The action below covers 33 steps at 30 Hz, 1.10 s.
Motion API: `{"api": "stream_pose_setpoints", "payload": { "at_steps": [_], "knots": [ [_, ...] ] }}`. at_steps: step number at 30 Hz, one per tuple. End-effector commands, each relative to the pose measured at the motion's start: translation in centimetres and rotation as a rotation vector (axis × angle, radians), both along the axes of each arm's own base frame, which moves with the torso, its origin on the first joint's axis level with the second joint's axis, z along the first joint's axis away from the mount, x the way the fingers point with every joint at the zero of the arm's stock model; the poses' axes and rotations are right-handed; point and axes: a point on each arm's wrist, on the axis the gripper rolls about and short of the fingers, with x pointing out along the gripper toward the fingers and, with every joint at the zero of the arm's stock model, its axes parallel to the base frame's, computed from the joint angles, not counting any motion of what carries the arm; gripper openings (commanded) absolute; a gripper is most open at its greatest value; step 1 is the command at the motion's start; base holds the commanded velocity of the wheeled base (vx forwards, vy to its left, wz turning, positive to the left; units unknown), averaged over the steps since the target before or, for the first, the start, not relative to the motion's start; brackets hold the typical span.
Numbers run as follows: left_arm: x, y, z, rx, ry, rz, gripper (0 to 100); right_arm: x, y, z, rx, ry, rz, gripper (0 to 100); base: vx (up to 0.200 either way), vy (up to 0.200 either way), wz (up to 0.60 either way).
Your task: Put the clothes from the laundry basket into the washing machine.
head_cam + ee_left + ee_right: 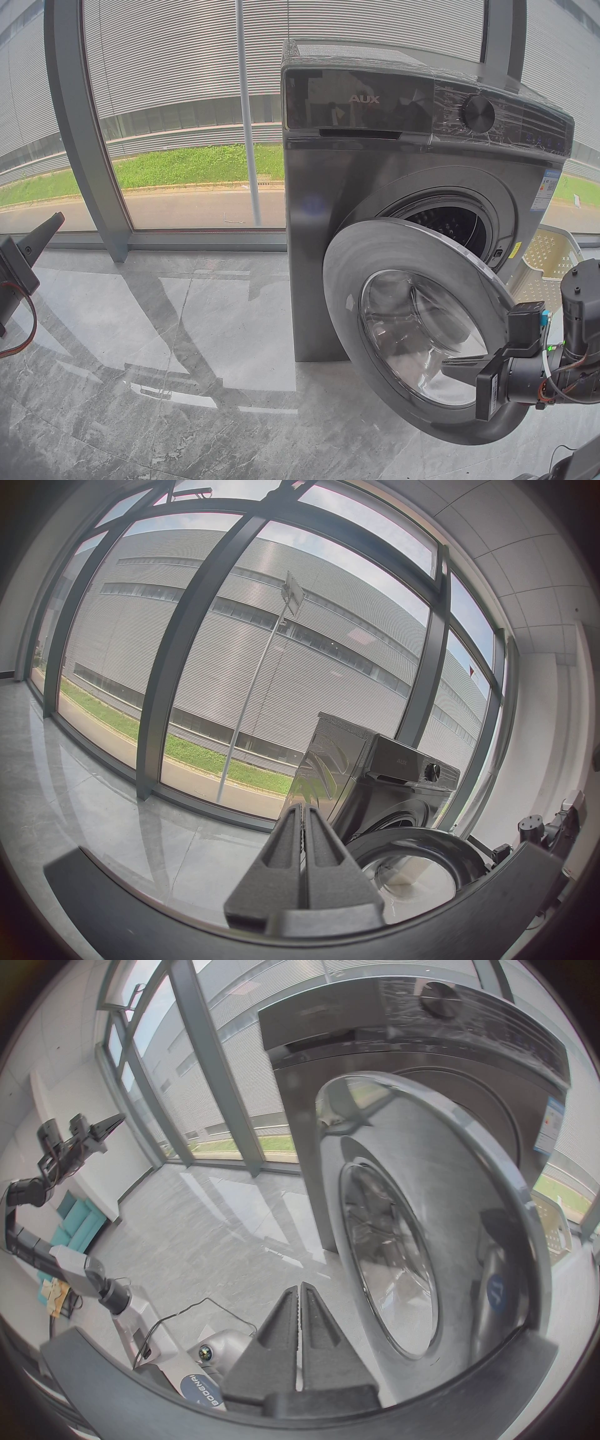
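Marble floor (pixel 187 350), washing machine (pixel 325 206) standing on it

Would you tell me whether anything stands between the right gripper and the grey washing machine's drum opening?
Yes: the machine's round grey glass-windowed door, swung partly open, stands between the right gripper and the dark drum opening.

washing machine (pixel 315 250): dk grey metallic, black ctrl panel
door (pixel 340 281): silver rim, clear glass
laundry basket (pixel 550 253): cream, perforated
floor (pixel 156 350): grey marble, veined
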Motion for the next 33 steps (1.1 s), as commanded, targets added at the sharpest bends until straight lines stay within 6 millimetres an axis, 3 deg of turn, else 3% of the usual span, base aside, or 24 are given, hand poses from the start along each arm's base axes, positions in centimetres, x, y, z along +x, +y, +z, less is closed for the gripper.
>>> {"api": "stream_pose_setpoints", "payload": {
  "at_steps": [1,22,33],
  "knots": [
    [0.0,0.0,-0.4,0.001,0.014,0.002,0,0.0,-2.0,0.3,0.025,-0.023,-0.076,0,0.000,0.000,0.00],
    [0.0,0.0,-1.7,-0.006,0.037,-0.028,0,2.1,-5.2,0.7,0.031,-0.042,-0.286,0,0.000,0.000,0.00],
    [-0.1,-0.1,-2.5,0.003,0.064,-0.069,0,2.2,-5.5,0.7,0.031,-0.042,-0.305,0,0.000,-0.200,0.00]
  ]
}}
